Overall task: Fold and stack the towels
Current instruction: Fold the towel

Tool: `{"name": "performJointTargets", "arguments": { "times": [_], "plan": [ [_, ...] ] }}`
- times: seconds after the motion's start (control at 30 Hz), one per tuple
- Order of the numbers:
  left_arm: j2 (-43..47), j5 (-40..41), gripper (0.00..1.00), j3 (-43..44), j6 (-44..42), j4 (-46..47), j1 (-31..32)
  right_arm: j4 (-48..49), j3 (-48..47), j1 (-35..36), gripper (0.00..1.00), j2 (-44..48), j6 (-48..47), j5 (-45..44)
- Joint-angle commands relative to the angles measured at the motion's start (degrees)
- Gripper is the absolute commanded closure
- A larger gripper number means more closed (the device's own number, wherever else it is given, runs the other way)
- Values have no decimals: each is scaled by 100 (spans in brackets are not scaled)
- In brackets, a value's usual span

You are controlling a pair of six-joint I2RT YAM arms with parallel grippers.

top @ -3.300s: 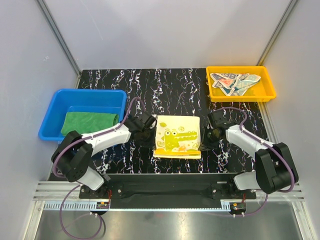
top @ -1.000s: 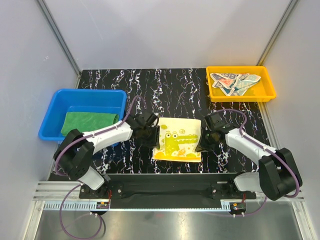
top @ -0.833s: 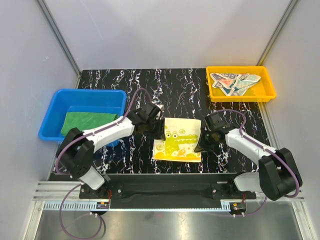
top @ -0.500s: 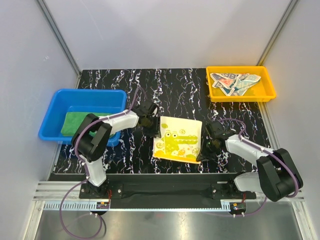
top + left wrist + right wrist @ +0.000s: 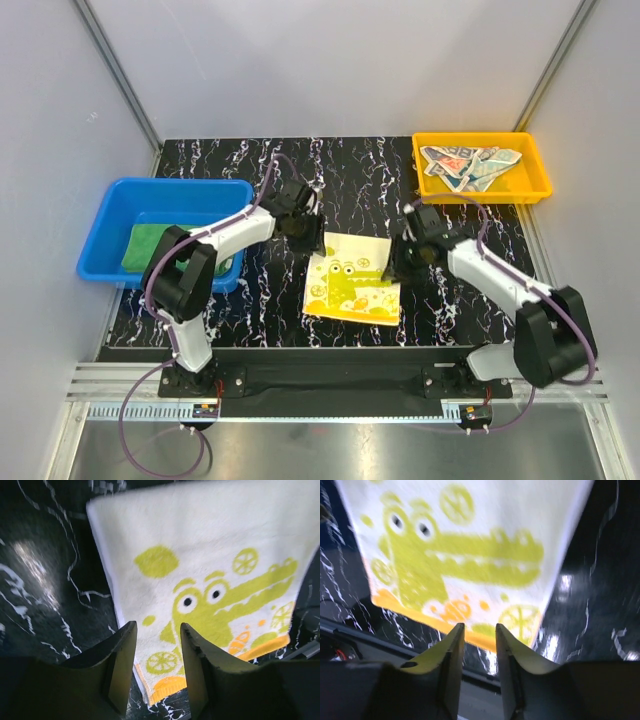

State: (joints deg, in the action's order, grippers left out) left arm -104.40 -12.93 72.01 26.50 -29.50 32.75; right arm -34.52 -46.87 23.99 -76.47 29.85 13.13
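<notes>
The pale yellow crocodile towel lies flat on the black marbled table, slightly askew. My left gripper hovers at its far left corner, open, with the towel showing below its empty jaws. My right gripper hangs over the towel's right edge. It is open too, with nothing between its fingers and the crocodile print beneath. The green towel lies folded in the blue bin. The cream printed towel sits crumpled in the orange bin.
The blue bin stands at the table's left edge, close beside the left arm. The orange bin is at the far right corner. The arm bases and a black rail run along the near edge.
The right gripper has opened and let go of the towel's right side. Both grippers have moved toward the towel's far corners. The towel has settled flat, slightly turned.
</notes>
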Motion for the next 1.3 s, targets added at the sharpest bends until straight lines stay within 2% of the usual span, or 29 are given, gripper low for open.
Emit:
{"name": "performJointTargets", "arguments": {
  "times": [0.0,0.03,0.2,0.47,0.63,0.8,0.9,1.07,1.27],
  "plan": [
    [88,-323,55,585,-549,269,-234,24,-1076,-43,64,-806,-1076,-450],
    [-244,-437,55,891,-567,217,-278,59,-1374,-78,66,-1017,-1208,-469],
    [-959,-764,55,1342,-532,207,-384,279,-2027,-298,73,-2292,-1832,-609],
    [-1592,-53,55,1623,-172,-3,-603,709,-2335,-553,73,-3312,-2553,-899],
    [-1154,19,55,1386,-250,479,-656,826,-2685,-851,66,-3278,-2887,312],
    [-1117,-17,52,2034,-1190,121,-718,184,-3372,-1132,59,-3164,-3616,1234],
    [-1346,-279,52,2299,-1691,-118,-761,95,-3583,-1449,59,-3243,-4003,1586],
    [-1942,-912,52,2906,-2297,-749,-867,-546,-4092,-1643,55,-3891,-4794,1667],
    [-2268,-1097,52,3258,-2815,-1119,-937,-906,-4418,-1687,51,-4411,-5331,1913]
  ]
}}
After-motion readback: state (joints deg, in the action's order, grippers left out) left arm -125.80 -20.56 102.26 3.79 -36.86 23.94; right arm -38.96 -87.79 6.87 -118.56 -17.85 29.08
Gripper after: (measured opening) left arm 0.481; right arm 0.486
